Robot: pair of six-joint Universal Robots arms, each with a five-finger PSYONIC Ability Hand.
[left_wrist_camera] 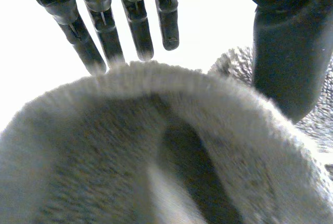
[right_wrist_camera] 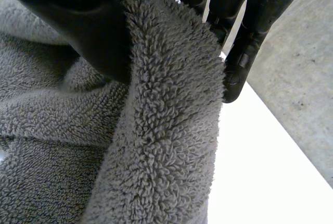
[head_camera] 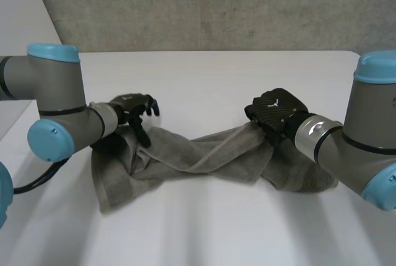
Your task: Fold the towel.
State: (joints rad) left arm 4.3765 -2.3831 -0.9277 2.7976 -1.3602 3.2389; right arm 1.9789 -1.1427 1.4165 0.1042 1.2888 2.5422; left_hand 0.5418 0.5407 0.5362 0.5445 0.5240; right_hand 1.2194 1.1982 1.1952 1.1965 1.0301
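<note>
A grey towel (head_camera: 185, 158) lies crumpled and twisted across the white table (head_camera: 204, 74), stretched between both hands. My left hand (head_camera: 131, 110) is over the towel's left end with fingers (left_wrist_camera: 138, 26) straight and the thumb (left_wrist_camera: 286, 52) held apart. A fold of the towel (left_wrist_camera: 156, 156) bulges under its palm, not gripped. My right hand (head_camera: 275, 112) is at the right end. It pinches a raised fold of the towel (right_wrist_camera: 166, 130) between its thumb (right_wrist_camera: 88, 31) and curled fingers (right_wrist_camera: 250, 31).
A grey concrete wall (head_camera: 216, 6) stands behind the table's far edge. The table's left edge runs close beside my left arm (head_camera: 59, 105). Bare table lies in front of the towel (head_camera: 216, 229) and behind it.
</note>
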